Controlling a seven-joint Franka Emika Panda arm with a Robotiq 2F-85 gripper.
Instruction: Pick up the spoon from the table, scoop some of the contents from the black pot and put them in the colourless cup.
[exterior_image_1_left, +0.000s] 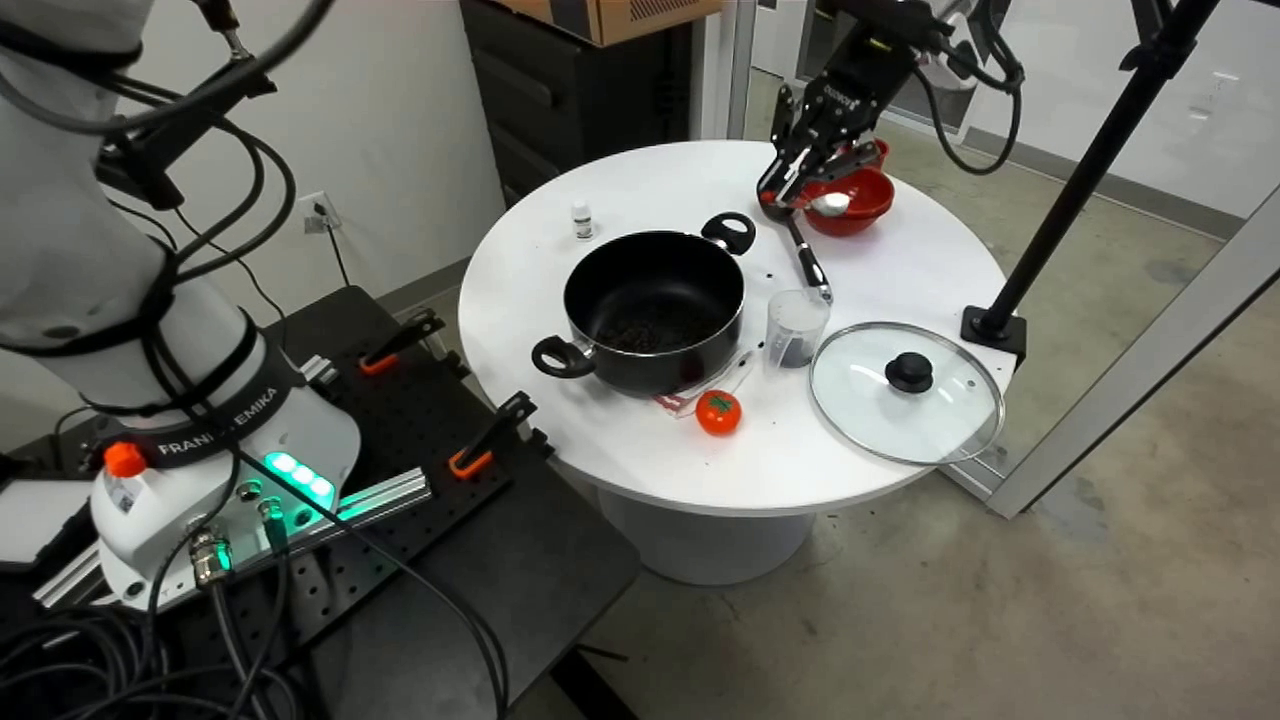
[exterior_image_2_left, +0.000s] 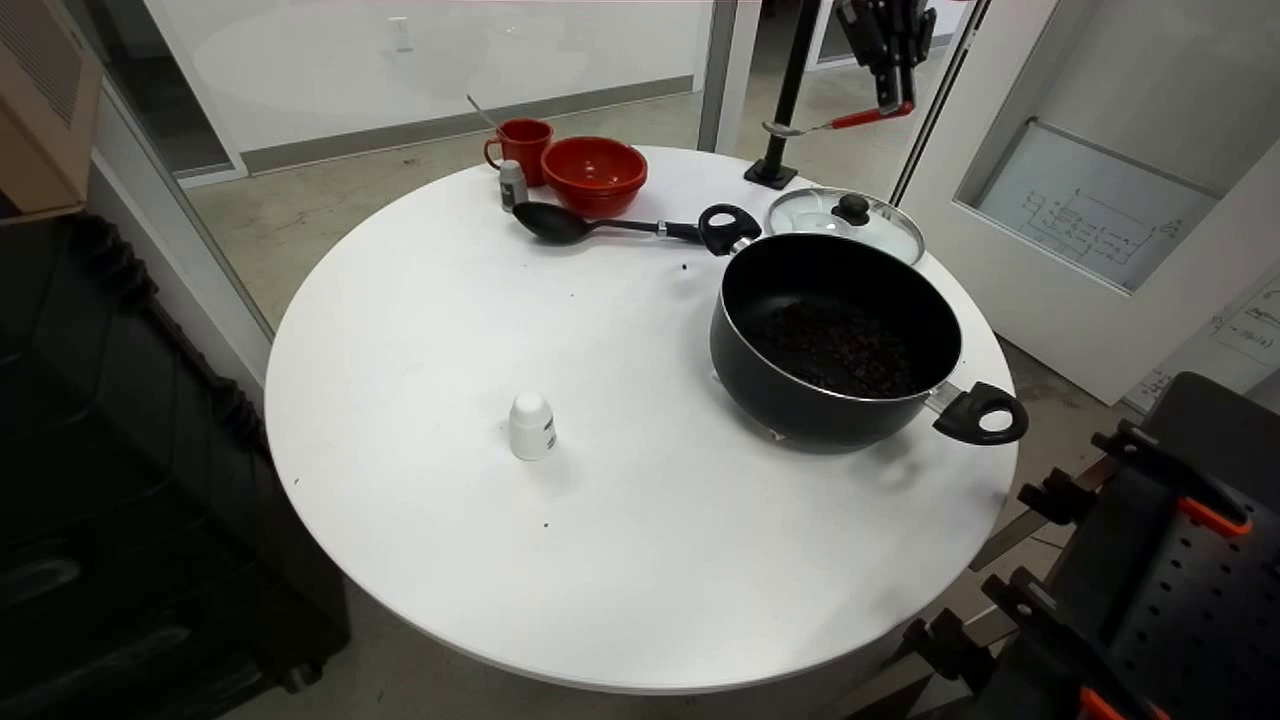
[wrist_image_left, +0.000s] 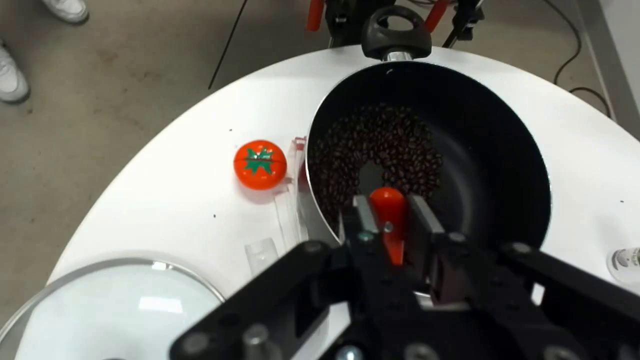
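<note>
My gripper is shut on the red handle of a metal-headed spoon, held above the table; in the wrist view its handle end shows between the pads. A longer black spoon lies on the white table beside the red bowls. The black pot stands upright with dark beans on its floor. Beside it stands the colourless cup, something dark at its bottom; the pot hides it in an exterior view.
A glass lid lies near the cup. A tomato sits by the pot. Also around are red bowls, a red mug, a small white bottle and a black pole at the table edge.
</note>
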